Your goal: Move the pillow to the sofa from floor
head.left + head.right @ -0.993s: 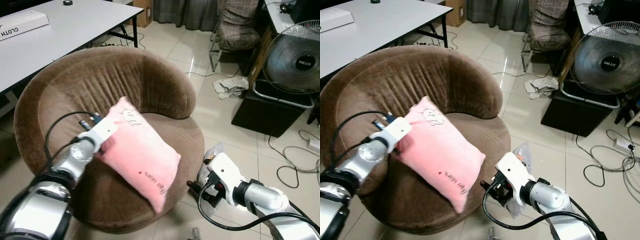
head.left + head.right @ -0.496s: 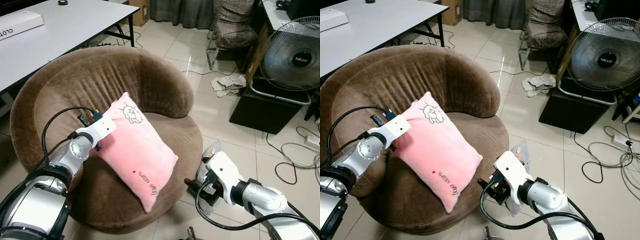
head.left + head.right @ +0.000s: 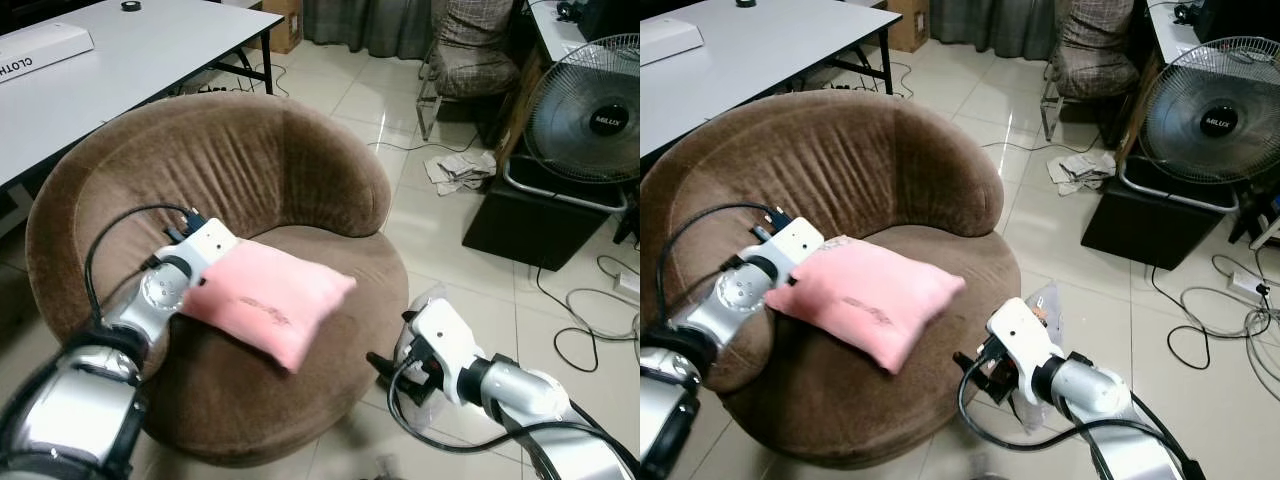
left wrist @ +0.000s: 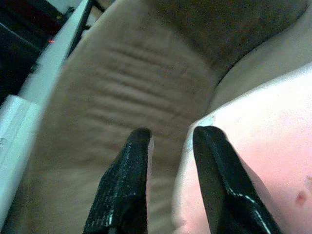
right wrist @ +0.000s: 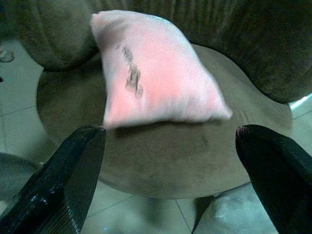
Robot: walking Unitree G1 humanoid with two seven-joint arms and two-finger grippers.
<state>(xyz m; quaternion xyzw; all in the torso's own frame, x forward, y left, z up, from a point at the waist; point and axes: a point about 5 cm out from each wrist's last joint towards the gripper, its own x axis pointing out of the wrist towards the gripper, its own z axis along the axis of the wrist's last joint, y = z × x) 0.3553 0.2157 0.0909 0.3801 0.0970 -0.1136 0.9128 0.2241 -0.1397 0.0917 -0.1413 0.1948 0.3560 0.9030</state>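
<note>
At the far left of your head view, a white desk is running along the room's edge, with a flat white box lying on it. Just in front of the desk, a round brown sofa with a curved back is sitting on the pale tiled floor.

Your left gripper is reaching over the sofa's left side, at the left edge of the pink pillow. From the left wrist camera, the two black fingers are standing slightly parted with nothing clamped between them; one finger is sitting against the pillow's edge, and brown sofa fabric is showing through the gap. The pillow is lying on the sofa seat, tilted, with dark lettering on its upper face and one corner pointing toward the sofa's front rim.

Moving right, your right gripper is hovering low beside the sofa's front right edge, above the floor. Its fingers are spread wide apart and gripping nothing, with the pillow and seat visible between them in the right wrist camera.

Further right, crumpled paper is lying on the tiles, a chair is standing behind it, and a fan is resting on a black box. Cables are trailing across the floor at the right edge.
</note>
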